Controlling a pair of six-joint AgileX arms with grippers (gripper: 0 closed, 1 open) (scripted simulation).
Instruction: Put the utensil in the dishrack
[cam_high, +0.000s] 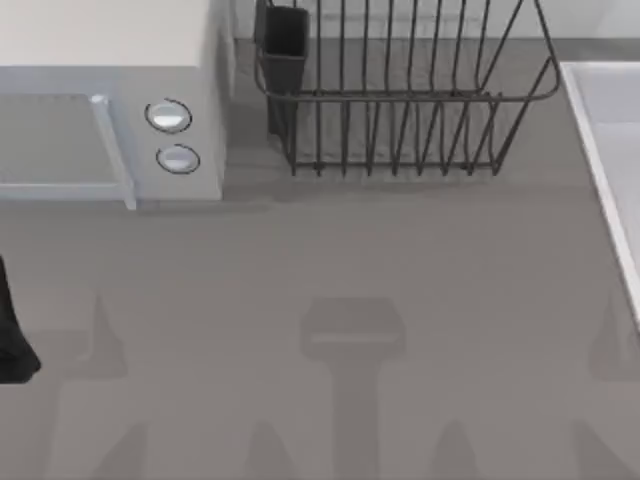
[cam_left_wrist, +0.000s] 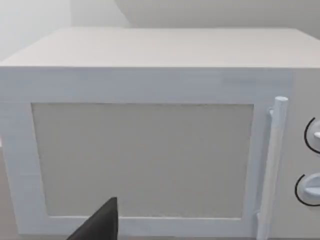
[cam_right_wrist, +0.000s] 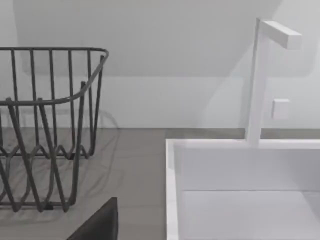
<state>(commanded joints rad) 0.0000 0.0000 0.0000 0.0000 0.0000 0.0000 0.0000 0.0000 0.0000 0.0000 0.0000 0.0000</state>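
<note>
The dishrack (cam_high: 400, 95) is a dark wire basket at the back of the table, right of centre, with a dark rectangular cup (cam_high: 283, 40) at its left corner. Its end also appears in the right wrist view (cam_right_wrist: 50, 125). The utensil is out of view. My left arm is a black shape at the table's left edge, where the left gripper (cam_high: 14, 345) sits low and far from the rack. A dark part of the left gripper (cam_left_wrist: 98, 225) faces the microwave. A dark part of the right gripper (cam_right_wrist: 98, 225) lies between the rack and the sink.
A white microwave (cam_high: 110, 110) with two round knobs (cam_high: 168, 116) and a door handle stands at the back left. A white sink (cam_right_wrist: 240, 190) with a tall faucet (cam_right_wrist: 260, 75) runs along the right edge (cam_high: 610, 160). Grey tabletop spreads across the front.
</note>
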